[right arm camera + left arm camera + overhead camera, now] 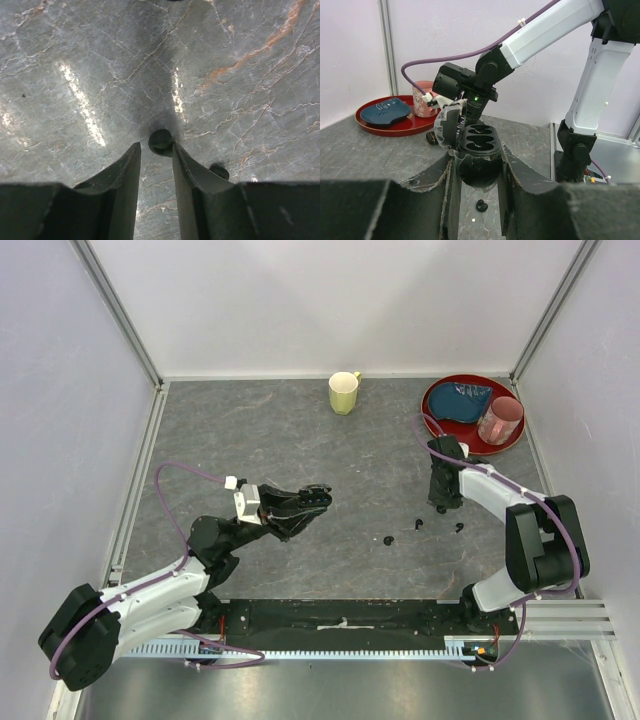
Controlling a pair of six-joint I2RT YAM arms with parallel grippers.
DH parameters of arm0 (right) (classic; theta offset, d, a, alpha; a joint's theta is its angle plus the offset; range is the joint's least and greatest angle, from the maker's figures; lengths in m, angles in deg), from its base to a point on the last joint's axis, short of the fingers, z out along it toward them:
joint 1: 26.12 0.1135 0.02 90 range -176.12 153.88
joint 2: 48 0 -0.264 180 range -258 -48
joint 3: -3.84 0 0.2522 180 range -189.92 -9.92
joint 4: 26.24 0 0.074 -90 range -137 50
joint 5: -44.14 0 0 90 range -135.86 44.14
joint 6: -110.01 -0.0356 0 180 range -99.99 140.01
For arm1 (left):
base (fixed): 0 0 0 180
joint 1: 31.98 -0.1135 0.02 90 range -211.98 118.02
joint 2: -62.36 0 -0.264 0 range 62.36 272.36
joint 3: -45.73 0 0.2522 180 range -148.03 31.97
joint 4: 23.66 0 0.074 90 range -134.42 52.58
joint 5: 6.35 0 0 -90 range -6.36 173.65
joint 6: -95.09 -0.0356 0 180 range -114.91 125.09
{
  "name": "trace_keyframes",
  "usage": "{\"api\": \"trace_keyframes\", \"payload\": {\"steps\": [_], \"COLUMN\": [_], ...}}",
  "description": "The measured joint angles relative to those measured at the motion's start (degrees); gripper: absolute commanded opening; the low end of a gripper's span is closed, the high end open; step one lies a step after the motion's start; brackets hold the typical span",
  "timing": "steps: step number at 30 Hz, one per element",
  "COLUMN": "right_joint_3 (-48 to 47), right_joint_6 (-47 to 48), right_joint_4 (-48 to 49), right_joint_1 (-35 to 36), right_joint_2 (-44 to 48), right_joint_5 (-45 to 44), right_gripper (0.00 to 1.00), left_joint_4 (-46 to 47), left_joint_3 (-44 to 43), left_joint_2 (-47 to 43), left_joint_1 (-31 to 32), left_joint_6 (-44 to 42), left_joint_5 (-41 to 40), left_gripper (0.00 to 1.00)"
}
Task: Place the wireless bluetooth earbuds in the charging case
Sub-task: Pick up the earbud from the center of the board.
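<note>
My left gripper (305, 502) (479, 161) is shut on the charging case (314, 496) (479, 150), a glossy black oval box. It hangs above the table with its lid (445, 125) swung open and hollow seats facing up. Off to its right lies one black earbud (481, 205) (389, 539). My right gripper (440, 504) (156, 148) points straight down at the table, open by a narrow gap. An earbud (161, 142) rests on the table at its tips, against the right finger. A second earbud (219, 171) peeks out beside that finger. More earbud bits (417, 524) (459, 528) lie nearby.
A yellow mug (344, 392) stands at the back centre. At the back right is a red tray (432, 412) (395, 129) with a blue object (467, 400) and a pink cup (500, 420) on it. White walls close in the grey marbled table (260, 430).
</note>
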Motion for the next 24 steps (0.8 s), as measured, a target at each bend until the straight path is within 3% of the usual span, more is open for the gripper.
{"api": "trace_keyframes", "payload": {"steps": [10, 24], "right_joint_3": [-0.13, 1.27], "right_joint_6": [-0.07, -0.26], "right_joint_4": [-0.52, 2.45], "right_joint_1": [0.81, -3.74], "right_joint_2": [2.01, -0.28], "right_joint_5": [0.15, 5.81], "right_gripper": [0.62, 0.64], "left_joint_4": [-0.11, -2.14], "left_joint_3": [0.28, 0.39], "left_joint_2": [-0.28, -1.81], "left_joint_1": [0.0, 0.0], "left_joint_6": [0.0, -0.02], "left_joint_5": [-0.02, -0.04], "left_gripper": [0.02, 0.02]}}
